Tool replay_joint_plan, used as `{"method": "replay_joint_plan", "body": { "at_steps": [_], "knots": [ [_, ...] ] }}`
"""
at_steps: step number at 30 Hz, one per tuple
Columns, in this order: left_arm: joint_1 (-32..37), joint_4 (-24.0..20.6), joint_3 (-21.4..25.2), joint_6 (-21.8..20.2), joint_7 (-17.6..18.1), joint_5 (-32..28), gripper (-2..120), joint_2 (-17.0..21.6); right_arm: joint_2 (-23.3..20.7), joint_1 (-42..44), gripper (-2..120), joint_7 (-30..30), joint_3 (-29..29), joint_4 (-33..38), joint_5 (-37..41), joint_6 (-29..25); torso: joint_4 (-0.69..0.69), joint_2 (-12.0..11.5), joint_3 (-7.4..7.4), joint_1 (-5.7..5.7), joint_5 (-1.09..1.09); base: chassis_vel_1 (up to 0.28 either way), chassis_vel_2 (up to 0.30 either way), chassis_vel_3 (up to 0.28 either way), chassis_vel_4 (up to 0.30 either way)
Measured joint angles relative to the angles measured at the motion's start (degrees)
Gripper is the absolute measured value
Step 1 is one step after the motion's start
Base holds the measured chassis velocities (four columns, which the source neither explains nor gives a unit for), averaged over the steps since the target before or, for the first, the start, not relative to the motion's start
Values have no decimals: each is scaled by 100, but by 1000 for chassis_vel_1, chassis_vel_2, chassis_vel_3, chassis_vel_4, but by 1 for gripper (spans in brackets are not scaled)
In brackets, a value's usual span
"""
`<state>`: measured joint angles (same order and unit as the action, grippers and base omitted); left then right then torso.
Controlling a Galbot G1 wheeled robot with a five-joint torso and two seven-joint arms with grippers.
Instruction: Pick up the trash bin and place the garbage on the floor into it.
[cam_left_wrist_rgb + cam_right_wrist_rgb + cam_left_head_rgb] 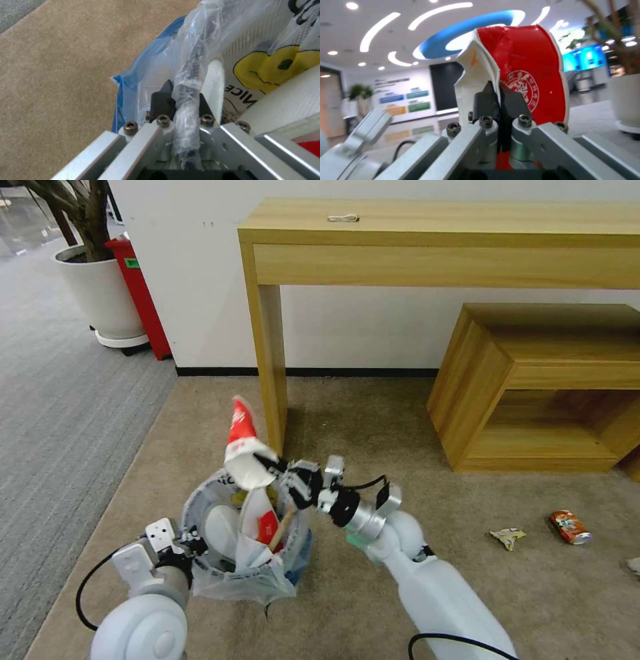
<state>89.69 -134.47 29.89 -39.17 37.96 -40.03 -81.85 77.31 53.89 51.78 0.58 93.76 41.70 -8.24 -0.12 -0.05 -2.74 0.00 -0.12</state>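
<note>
The left hand [185, 100] is clamped on the bagged rim of the trash bin [243, 540], holding it above the beige floor [373, 433]. The right hand [498, 98] is pinched tight on a crushed red-and-white paper cup [245, 447] just over the bin's far rim. Beyond the bin stands a wooden desk [440, 240]; a can [570, 527] and wrapper [508, 537] lie well off to the bin's right.

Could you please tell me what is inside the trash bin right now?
The trash bin, held at its rim by the left hand, contains white and red wrappers and a wooden stick. Anything deeper is covered by these and the bag.
</note>
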Motion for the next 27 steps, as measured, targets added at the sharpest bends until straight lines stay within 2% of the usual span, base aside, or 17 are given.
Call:
{"method": "replay_joint_plan", "body": {
  "at_steps": [6, 11, 16, 19, 21, 22, 25, 27],
  "knots": [
    [26, -18, -34, 8, -11, 34, 1, -14, 39, 17, 0, 105, 162, -187, -325, -26, 0, 0, 0, 0, 0, 0, 0, 0, 0],
    [51, -151, -58, 2, -10, -5, 1, -16, 31, 44, 0, -101, 276, -268, -603, -53, 0, 0, 0, 0, 0, 0, 0, 0, 0],
    [75, -200, -76, -15, 4, -46, 1, -22, 13, 60, 19, -190, 294, -270, -724, -53, 0, 0, 0, 0, 0, 0, 0, 0, 0],
    [80, -203, -78, -18, 12, -66, 1, -26, 7, 70, 26, -210, 292, -269, -748, -52, 0, 0, 0, 0, 0, 0, 0, 0, 0],
    [78, -218, -76, -32, 37, -131, 1, -30, -9, 87, 41, -215, 274, -258, -818, -46, 0, 0, 0, 0, 0, 0, 0, 0, 0],
    [78, -218, -76, -32, 37, -131, 1, -30, -9, 87, 41, -215, 274, -258, -818, -46, 0, 0, 0, 0, 0, 0, 0, 0, 0],
    [53, -259, -5, -72, 97, -273, 1, -20, -90, 136, 57, -230, 197, -147, -851, -50, 0, 0, 0, 0, 0, 0, 0, 0, 0],
    [45, -262, 46, -81, 109, -312, 1, -6, -121, 151, 60, -265, 148, -89, -815, -66, 0, 0, 0, 0, 0, 0, 0, 0, 0]
  ]
}}
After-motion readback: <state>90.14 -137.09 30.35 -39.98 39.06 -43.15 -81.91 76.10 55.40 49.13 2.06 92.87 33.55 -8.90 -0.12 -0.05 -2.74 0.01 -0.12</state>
